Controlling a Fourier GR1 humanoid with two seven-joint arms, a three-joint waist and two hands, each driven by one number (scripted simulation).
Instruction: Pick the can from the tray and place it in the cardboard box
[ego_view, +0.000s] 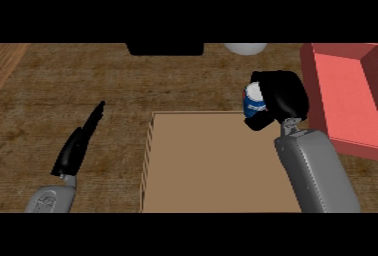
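Head view: right robot hand (280, 97) curled around the can (255, 97), held between the red tray (347, 90) and the cardboard box (214, 165), near its far right corner. Transport step; next, carry inward and release. Left robot hand (77, 142) rests straight-fingered over the tabletop (88, 75).

Beside the cardboard box (214, 160), itself cut off at the lower edge, the right hand (280, 97) hides most of the can (255, 100); the red tray (343, 100) beyond runs off frame.
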